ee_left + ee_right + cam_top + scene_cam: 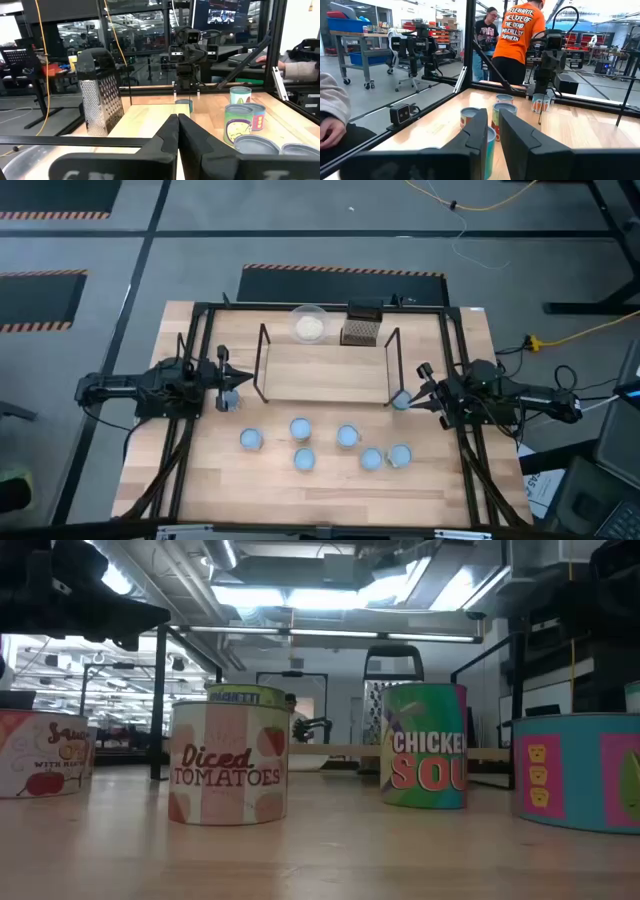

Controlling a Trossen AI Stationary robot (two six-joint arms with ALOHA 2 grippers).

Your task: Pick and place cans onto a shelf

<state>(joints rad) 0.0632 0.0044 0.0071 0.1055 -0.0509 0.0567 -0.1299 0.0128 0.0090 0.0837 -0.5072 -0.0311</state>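
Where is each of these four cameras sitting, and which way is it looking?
High view: above the table, looking straight down on the shelf, loose cans and both arms.
Low view: at tabletop height, facing the cans' labels; no gripper is clear.
Left wrist view: on the left arm, looking past its left gripper across the shelf to the other arm.
Right wrist view: on the right arm, past its right gripper, with cans beyond the fingers.
Shared: each wrist view shows the opposite arm.

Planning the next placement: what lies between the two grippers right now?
In the high view, the shelf spans the stretch between the left gripper and the right gripper; its board looks bare, no cans on it.
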